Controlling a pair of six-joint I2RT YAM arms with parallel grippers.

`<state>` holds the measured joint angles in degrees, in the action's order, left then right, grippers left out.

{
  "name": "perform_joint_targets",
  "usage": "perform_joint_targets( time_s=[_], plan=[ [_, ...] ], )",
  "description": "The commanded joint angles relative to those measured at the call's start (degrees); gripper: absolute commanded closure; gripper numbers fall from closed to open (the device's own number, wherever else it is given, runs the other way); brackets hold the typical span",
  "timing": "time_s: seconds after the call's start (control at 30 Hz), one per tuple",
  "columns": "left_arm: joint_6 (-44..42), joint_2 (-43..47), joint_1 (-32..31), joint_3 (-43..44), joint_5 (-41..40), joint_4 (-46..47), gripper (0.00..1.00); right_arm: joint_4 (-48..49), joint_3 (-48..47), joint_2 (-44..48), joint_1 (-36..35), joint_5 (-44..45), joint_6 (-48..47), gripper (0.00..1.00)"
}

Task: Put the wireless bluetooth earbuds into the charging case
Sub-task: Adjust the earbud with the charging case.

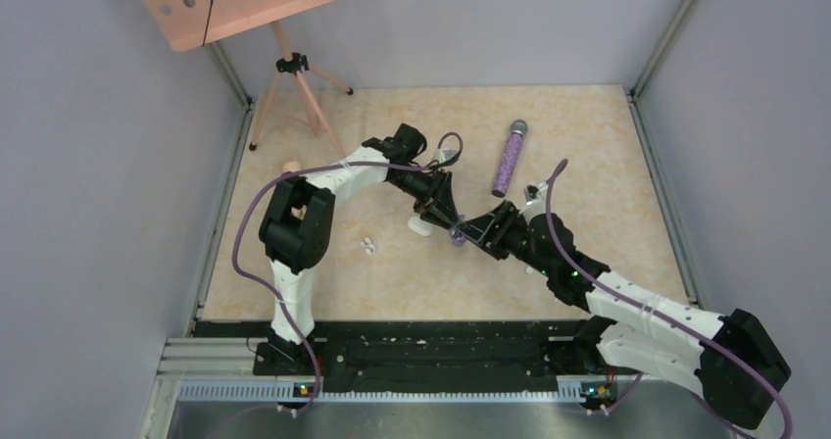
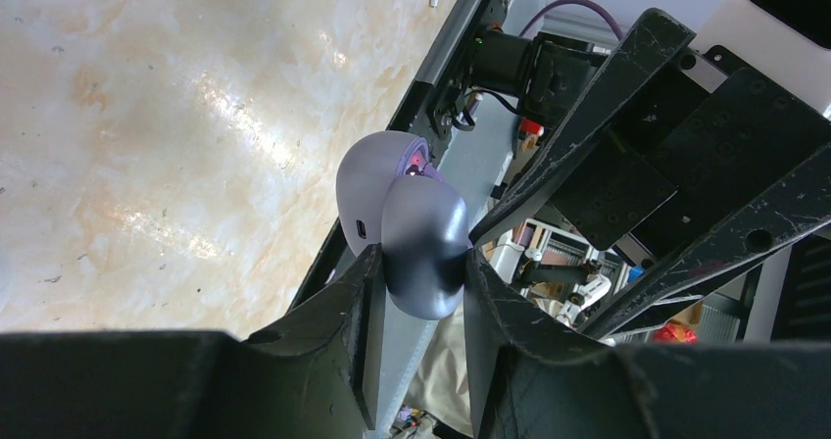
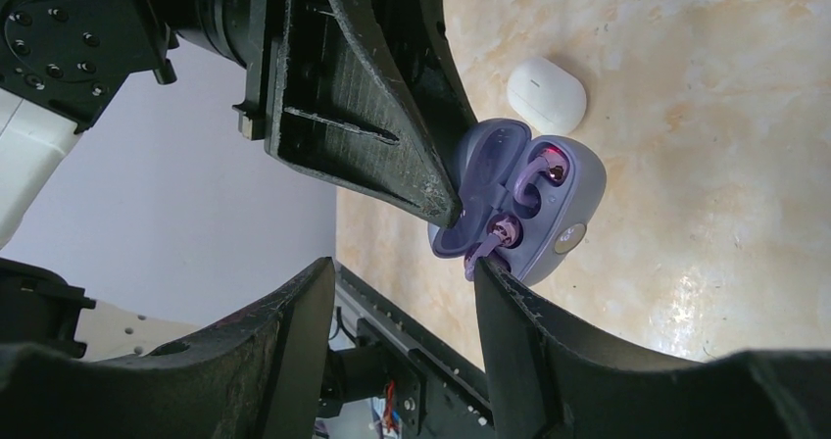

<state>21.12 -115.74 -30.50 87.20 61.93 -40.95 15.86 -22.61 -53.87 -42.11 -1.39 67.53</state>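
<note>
Over a marbled beige tabletop (image 1: 588, 145) boxed in by grey walls (image 1: 490, 27), the left gripper (image 2: 421, 255) pinches the open purple charging case (image 3: 563, 199) aloft, the purple earbuds (image 3: 505, 231) lying in its wells, while the right gripper (image 3: 404, 268) stands spread beside it, the nearer bud's seating hard to judge.

Marbled beige tabletop (image 1: 608, 145), grey walls (image 1: 98, 165)
</note>
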Motion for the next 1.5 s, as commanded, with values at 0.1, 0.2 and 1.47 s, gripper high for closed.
perform_joint_targets(
  time_s=[0.1,0.2,1.47],
  plan=[
    [-0.2,3.4,-0.1,-0.7,1.4,1.0,1.00,2.8,-3.4,-1.8,0.5,-0.6,-1.4,0.46],
    [-0.4,3.5,0.0,-0.9,1.4,1.0,1.00,3.3,-4.1,-3.0,0.5,-0.8,-1.7,0.46],
    [0.1,4.6,0.0,-0.4,2.0,0.9,1.00,3.6,-2.5,-7.6,0.5,-2.3,-3.1,0.60]
  ],
)
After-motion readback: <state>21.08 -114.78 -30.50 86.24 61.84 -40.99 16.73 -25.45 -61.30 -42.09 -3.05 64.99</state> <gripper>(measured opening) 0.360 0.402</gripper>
